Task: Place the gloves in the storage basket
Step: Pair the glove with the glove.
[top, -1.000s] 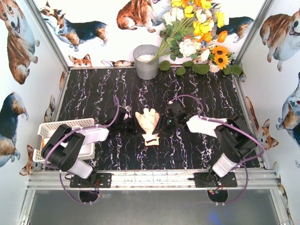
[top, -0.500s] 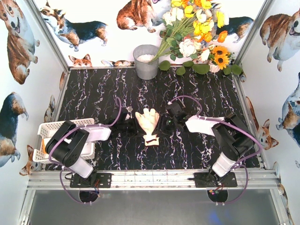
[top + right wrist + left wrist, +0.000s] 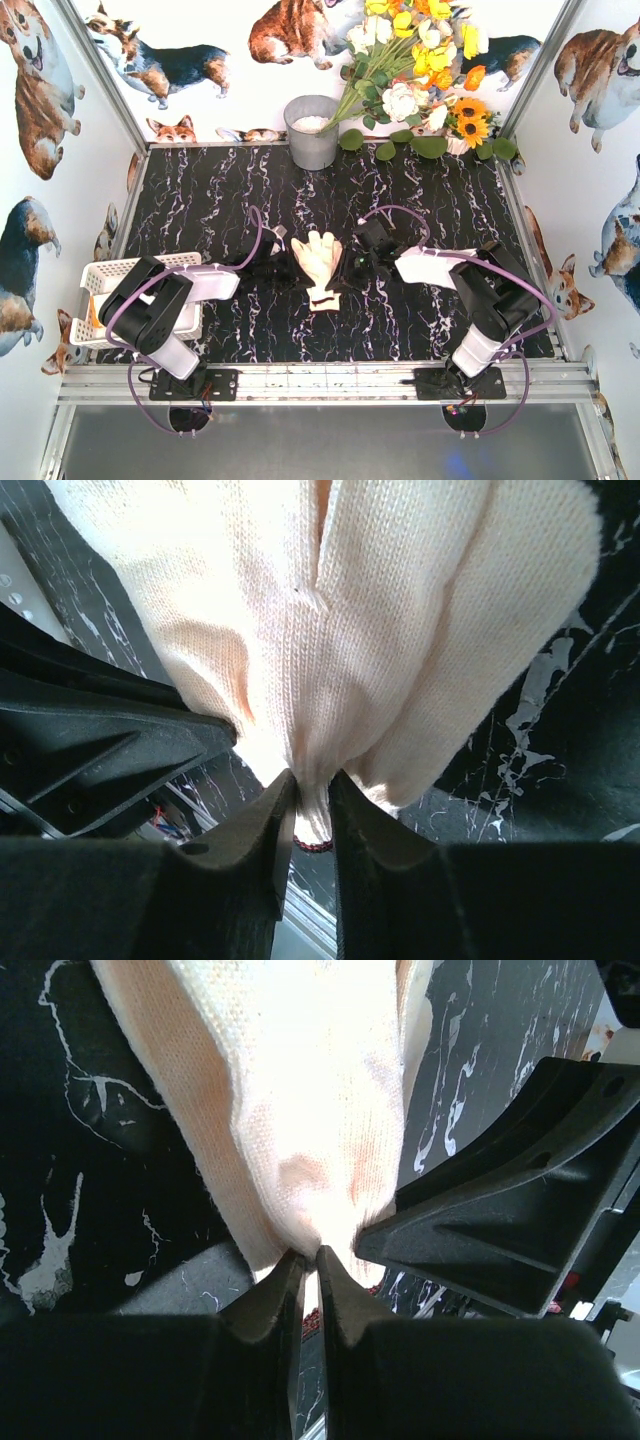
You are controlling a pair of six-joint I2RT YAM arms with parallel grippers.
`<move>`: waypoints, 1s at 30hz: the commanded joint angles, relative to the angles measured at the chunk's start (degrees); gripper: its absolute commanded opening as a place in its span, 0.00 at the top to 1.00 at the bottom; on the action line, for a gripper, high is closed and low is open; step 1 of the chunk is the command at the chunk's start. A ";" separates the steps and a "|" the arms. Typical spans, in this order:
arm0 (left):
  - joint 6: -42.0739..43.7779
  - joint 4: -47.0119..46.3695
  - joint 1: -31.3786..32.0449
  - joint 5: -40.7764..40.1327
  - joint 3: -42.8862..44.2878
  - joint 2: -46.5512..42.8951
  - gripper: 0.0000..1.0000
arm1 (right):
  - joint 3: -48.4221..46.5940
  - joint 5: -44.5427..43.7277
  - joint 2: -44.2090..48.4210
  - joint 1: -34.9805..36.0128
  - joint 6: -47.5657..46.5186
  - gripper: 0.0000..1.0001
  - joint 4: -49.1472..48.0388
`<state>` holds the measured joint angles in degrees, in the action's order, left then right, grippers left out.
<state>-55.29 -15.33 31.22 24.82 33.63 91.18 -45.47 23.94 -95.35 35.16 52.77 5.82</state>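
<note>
A pair of cream knit gloves, one on top of the other, lies in the middle of the black marbled table, fingers pointing to the back. My left gripper point(image 3: 289, 270) is at its left edge and my right gripper point(image 3: 351, 264) at its right edge. In the left wrist view the left gripper point(image 3: 311, 1253) is shut, pinching a fold of the gloves point(image 3: 300, 1090). The right wrist view has the right gripper point(image 3: 312, 780) shut on the gloves point(image 3: 350, 610) near their dark-trimmed cuffs. The white lattice storage basket point(image 3: 100, 275) sits at the near left, mostly hidden under my left arm.
A grey metal bucket point(image 3: 313, 130) stands at the back centre beside a bunch of white and yellow flowers point(image 3: 420, 60). Walls printed with dogs close in the table on three sides. An aluminium rail point(image 3: 320, 380) runs along the near edge.
Both grippers have closed onto the gloves' edges. The left arm has edged right, and the gloves have shifted slightly to the right and bunched.
</note>
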 commanded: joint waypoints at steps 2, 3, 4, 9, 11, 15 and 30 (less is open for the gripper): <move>0.07 -0.99 0.57 -0.25 1.26 -1.15 1.00 | -0.49 -0.61 3.23 0.07 -0.62 0.82 0.79; 0.09 -0.87 0.59 -0.15 1.26 -1.34 1.00 | -0.61 -0.88 3.95 0.08 -0.84 0.83 1.58; 0.11 -0.66 0.64 -0.05 1.31 -1.55 1.00 | -0.71 -1.22 4.55 0.15 -1.07 0.84 2.74; -1.01 -0.05 1.50 -0.27 1.60 -2.93 1.00 | -1.02 -3.62 7.32 1.27 -1.88 0.85 6.68; -1.13 0.47 2.09 -0.69 1.77 -3.55 1.00 | -1.02 -4.17 7.82 1.92 -1.68 0.85 7.55; -0.78 2.98 2.60 -1.62 1.43 -4.97 1.00 | -1.20 -6.43 9.24 3.16 -1.22 0.85 9.81; 1.74 5.27 2.79 -2.76 -1.17 -4.18 1.00 | -0.31 -7.80 7.27 4.72 -0.87 0.83 10.08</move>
<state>-54.57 -9.34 33.80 23.53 33.19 85.89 -45.50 17.43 -87.37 39.38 52.01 15.68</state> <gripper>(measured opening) 0.005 0.166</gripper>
